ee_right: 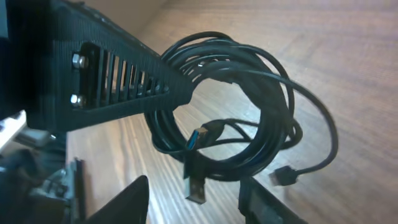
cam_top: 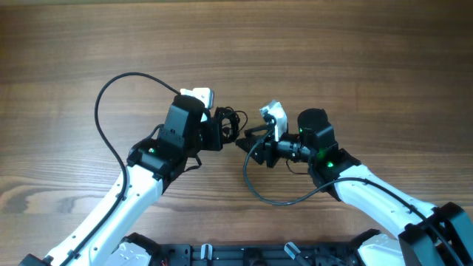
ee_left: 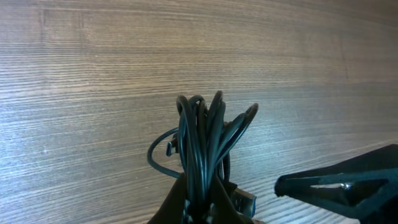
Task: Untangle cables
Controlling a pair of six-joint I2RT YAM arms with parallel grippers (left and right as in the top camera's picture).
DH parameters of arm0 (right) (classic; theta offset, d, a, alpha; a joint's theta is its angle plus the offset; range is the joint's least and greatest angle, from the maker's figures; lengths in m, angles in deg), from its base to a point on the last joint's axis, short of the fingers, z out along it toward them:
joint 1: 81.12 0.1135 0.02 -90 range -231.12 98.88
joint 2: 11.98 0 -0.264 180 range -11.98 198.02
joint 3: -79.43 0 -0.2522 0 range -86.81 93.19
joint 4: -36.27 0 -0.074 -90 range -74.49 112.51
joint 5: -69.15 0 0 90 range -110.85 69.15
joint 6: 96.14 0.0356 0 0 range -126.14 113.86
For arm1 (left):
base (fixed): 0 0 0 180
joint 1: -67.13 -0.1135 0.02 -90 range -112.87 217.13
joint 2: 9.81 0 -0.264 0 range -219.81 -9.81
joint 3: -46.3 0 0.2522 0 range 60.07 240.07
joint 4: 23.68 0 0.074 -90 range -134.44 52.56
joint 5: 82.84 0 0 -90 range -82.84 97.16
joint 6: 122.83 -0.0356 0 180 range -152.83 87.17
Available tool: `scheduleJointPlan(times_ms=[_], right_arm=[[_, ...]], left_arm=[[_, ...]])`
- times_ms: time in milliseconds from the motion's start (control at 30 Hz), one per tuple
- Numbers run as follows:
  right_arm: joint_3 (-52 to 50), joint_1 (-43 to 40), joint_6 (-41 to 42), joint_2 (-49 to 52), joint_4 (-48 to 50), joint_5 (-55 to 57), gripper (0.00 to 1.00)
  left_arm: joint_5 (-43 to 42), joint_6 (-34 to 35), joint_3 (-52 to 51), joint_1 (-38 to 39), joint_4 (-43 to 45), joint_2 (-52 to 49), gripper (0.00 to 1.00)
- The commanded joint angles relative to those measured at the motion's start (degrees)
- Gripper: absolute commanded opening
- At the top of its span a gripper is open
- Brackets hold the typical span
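The cables are one coiled black bundle (cam_top: 230,120) held up at the table's middle. My left gripper (cam_top: 219,133) is shut on the bundle; in the left wrist view the loops (ee_left: 208,143) stand up from between its jaws (ee_left: 202,208). In the right wrist view the coil (ee_right: 230,106) hangs from the left finger (ee_right: 124,78), with a USB plug (ee_right: 196,186), a blue-tipped plug (ee_right: 198,138) and a small plug (ee_right: 283,177) dangling. My right gripper (ee_right: 193,205) is open just below the coil, around the USB plug without touching it; it shows overhead (cam_top: 247,140).
Thicker black arm wires loop over the wooden table (cam_top: 355,59): one arcs at the left (cam_top: 103,96), one curves below the right gripper (cam_top: 273,198). The right gripper's finger shows in the left wrist view (ee_left: 342,186).
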State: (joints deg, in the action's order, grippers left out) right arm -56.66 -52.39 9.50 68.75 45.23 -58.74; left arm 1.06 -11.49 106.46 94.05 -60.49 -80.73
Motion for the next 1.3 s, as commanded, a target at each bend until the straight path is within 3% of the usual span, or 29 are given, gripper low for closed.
scheduleJointPlan(times_ms=[0, 100, 233, 333, 400, 567, 733, 933, 1267], right_arm=[[0.15, 1.53, -4.74, -0.70, -0.09, 1.44, 0.38], [0.15, 3.15, -3.26, -0.70, 0.15, 1.55, 0.35], [0.17, 0.68, 23.74, -0.70, 3.65, 1.42, 0.52], [0.15, -1.29, 37.92, -0.70, 3.39, 1.38, 0.45], [0.15, -1.16, 38.99, -0.70, 2.82, 0.26, 0.40], [0.15, -1.16, 38.77, -0.59, -5.27, -0.83, 0.39], [0.15, -1.16, 38.97, -0.59, -5.20, -2.60, 0.30], [0.15, 0.66, 38.36, -0.59, -1.68, -4.11, 0.36], [0.15, 1.97, 38.38, -0.57, -1.16, -0.90, 0.25]], left_arm=[[-3.78, 0.15, 0.55, -0.09, 0.96, 0.59, 0.04], [-4.52, 1.68, 0.55, -0.09, 1.16, 0.59, 0.04], [-1.66, 1.42, 0.55, -0.09, 1.18, 0.59, 0.04], [-0.22, 1.42, 0.55, -0.09, 1.22, 0.59, 0.04], [-0.22, 1.42, 0.55, -0.09, 1.20, 0.59, 0.04], [-0.46, 1.46, 0.55, -0.09, 1.22, 0.59, 0.04], [-0.46, 1.49, 0.55, -0.09, 1.20, 0.59, 0.04], [-2.62, 1.68, 0.55, -0.09, 1.20, 0.59, 0.04], [-3.50, 2.27, 0.55, -0.09, 1.22, 0.59, 0.04]])
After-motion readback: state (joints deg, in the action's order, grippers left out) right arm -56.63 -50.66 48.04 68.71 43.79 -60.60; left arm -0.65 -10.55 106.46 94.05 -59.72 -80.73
